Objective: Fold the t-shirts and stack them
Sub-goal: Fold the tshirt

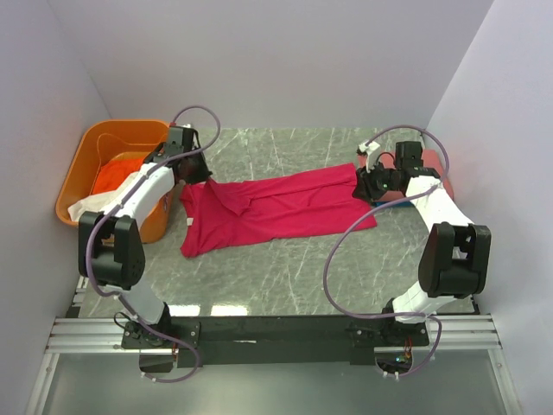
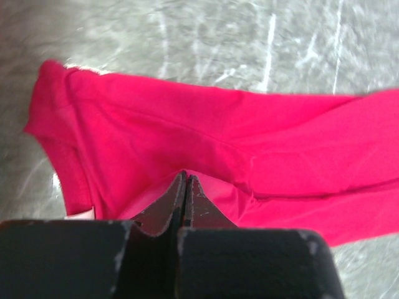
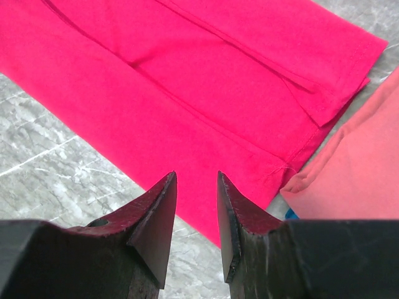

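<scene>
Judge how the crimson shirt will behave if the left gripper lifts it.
Probably floppy: the shirt creases and bunches where the left gripper pinches it. It would likely drape and drag across the table rather than lift whole. It seems light, since its thin folds lie nearly flat.

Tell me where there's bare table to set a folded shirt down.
Two free patches: the wide strip of table between the crimson t-shirt and the arm bases, and the narrower strip between it and the back wall. Crowded at the left, where the orange tub and left tool meet the shirt, and at the right around the right tool and salmon-pink shirt.
</scene>
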